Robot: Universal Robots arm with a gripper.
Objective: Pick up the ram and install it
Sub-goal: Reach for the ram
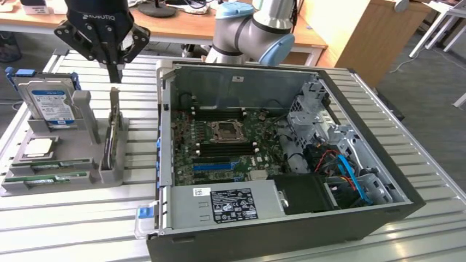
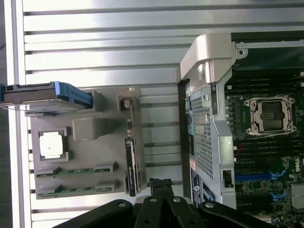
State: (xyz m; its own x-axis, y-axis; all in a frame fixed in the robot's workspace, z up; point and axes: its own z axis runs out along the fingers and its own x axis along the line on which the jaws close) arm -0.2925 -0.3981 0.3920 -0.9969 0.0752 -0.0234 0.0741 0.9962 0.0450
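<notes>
Your gripper (image 1: pixel 114 76) hangs with its jaws pressed fully together, gripping nothing. The ram (image 1: pixel 58 163) sits in a slot of the grey tray (image 1: pixel 106 173), low down and well apart from the jaws. It lies past the upright card (image 1: pixel 113 125), which stands nearest below them, and a second green stick (image 1: pixel 43 178) sits just beside it. Expect the ram to be light, thin and stiff, yet fragile. I'd judge its long exposed edge, near the middle, the place to pinch, staying off the chips and contacts.

open air above the grey holder (image 1: pixel 109 173); upright drive (image 1: pixel 52 106) and card (image 1: pixel 113 125) rise from it.
</notes>
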